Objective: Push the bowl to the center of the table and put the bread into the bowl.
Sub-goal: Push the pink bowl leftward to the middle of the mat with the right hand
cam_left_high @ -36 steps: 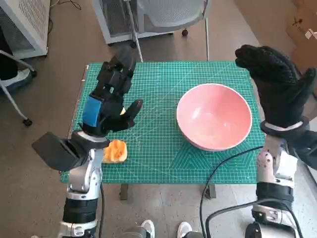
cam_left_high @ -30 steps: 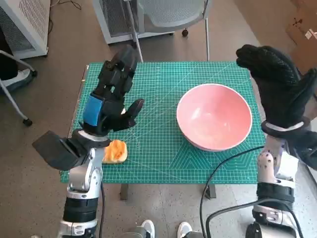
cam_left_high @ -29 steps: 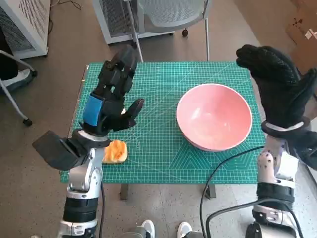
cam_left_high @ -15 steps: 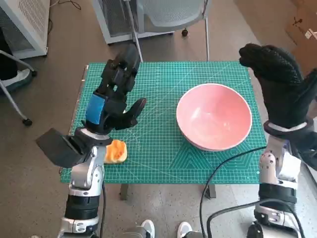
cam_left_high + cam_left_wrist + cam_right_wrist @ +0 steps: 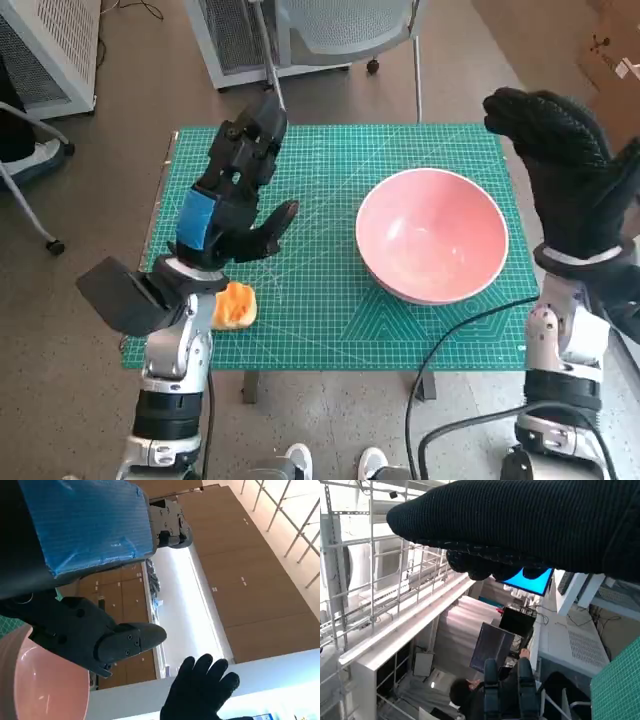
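Green mat (image 5: 330, 300) under pink bowl (image 5: 432, 235)

We stand in a lab: a green gridded cutting mat (image 5: 330, 300) covers the surface, white perforated equipment cabinets (image 5: 45, 45) alongside.

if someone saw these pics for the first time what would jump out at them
Probably the big pink bowl, empty, on the right part of the green mat. Next, the left hand with blue tape, raised over the mat's left side, and the small orange bread near the front left edge beside that forearm. The gloved right hand is raised beside the bowl.
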`<action>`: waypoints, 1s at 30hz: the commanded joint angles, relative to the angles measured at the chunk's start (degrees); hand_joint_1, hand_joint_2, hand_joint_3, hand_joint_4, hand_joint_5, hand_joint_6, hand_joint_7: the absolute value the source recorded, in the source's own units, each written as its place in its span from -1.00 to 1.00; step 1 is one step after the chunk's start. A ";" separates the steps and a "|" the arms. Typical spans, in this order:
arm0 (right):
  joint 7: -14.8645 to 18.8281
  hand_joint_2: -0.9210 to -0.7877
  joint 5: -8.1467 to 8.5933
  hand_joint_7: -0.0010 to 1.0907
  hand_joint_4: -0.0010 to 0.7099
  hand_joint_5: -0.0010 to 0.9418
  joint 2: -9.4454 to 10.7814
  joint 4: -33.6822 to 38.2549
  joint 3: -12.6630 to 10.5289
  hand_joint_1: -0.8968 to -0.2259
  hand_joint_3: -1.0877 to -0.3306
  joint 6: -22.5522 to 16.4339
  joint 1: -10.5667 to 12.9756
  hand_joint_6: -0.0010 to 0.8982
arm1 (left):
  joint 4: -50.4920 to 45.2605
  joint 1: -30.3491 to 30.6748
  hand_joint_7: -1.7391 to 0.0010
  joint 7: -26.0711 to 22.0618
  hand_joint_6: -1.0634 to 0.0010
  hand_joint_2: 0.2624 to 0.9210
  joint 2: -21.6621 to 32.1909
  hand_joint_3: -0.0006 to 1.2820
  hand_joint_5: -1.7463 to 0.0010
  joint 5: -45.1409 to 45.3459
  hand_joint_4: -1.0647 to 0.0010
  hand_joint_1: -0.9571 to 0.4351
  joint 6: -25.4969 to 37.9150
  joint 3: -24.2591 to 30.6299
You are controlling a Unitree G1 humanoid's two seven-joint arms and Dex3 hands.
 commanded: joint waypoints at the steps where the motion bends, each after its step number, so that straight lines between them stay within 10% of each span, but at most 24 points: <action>1: -0.18 -1.00 -0.11 -1.00 -0.19 -1.00 -0.25 0.48 -0.03 -0.22 -0.16 0.99 1.23 -0.10 | 0.02 -0.90 0.51 -0.27 1.00 0.24 0.14 0.07 0.98 0.20 0.96 -0.09 -0.80 -0.13; 18: 3.43 -1.00 0.17 -1.00 -0.22 -1.00 -2.97 21.39 -4.29 -0.25 -0.15 -3.62 -6.57 -0.13 | -0.33 -0.29 0.51 -0.09 1.00 0.23 0.51 0.08 0.98 0.35 0.96 -0.09 -1.17 0.35; 30: -1.52 -1.00 -3.73 -1.00 -0.26 -1.00 -7.19 41.18 -6.56 -0.20 -0.16 -5.91 -12.96 -0.15 | -0.99 0.42 0.51 0.66 1.00 0.24 0.95 0.08 0.98 0.77 0.96 -0.09 -1.39 0.74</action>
